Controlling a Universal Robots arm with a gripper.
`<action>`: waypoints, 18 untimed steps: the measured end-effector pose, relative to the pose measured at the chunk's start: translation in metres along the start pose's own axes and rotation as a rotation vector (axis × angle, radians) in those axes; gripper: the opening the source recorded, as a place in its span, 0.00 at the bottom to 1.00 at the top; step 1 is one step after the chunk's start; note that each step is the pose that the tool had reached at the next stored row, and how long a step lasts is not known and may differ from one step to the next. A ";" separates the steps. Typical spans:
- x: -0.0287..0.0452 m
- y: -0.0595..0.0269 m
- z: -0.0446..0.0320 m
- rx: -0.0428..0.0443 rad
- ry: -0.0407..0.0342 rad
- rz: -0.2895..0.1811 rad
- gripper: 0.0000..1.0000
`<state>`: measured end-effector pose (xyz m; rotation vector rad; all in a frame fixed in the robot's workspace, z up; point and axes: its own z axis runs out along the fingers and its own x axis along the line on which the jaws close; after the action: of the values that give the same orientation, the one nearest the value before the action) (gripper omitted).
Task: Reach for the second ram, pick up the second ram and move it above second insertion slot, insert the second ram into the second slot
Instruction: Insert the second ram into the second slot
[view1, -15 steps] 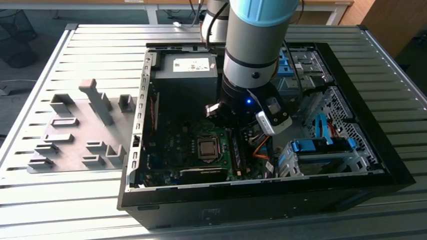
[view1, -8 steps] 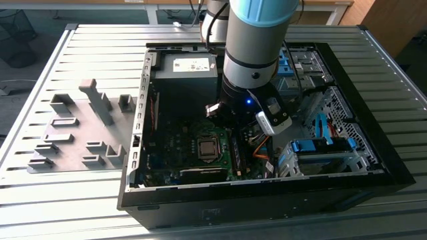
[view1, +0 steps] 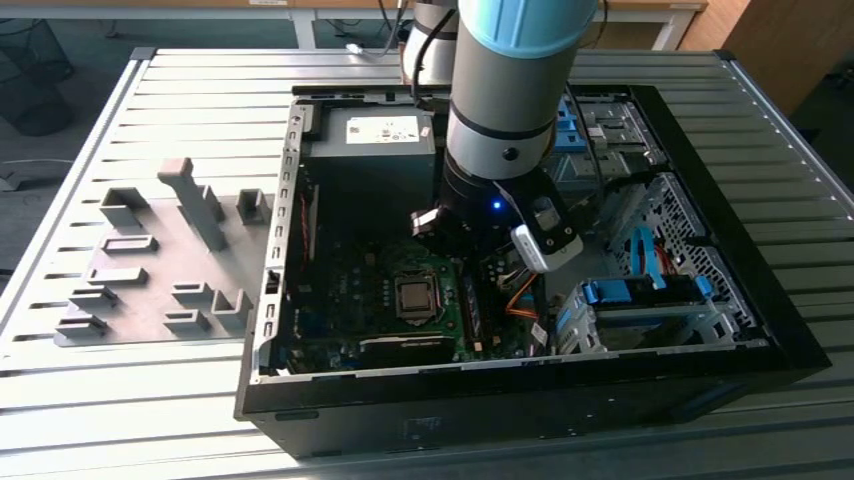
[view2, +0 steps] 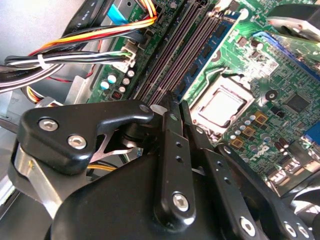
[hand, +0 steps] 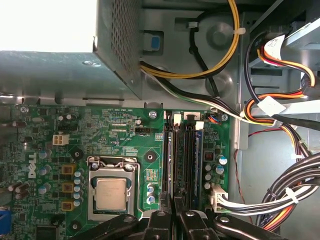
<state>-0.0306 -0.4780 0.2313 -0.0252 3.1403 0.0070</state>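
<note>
Green motherboard (hand: 125, 145) lies inside the open case (view1: 747, 330); we see the hand (view2: 172, 102) over the memory slots (hand: 181, 160), fingers pressed together, holding nothing visible.

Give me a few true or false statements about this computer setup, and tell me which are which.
1. The computer case lies open on a slatted metal table. True.
2. The hand is outside the case. False: it is inside, just above the memory slots.
3. A cooler covers the processor. False: its metal top is bare.
4. The processor sits beside the memory slots on the green motherboard. True.
</note>
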 end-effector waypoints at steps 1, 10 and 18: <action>0.0000 0.0000 0.0000 0.0000 0.0000 0.000 0.14; 0.0000 0.0000 0.0019 0.0001 0.0000 0.000 0.14; -0.0025 -0.0001 0.0025 0.0001 -0.0001 0.009 0.14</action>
<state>-0.0282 -0.4780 0.2288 -0.0106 3.1403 0.0068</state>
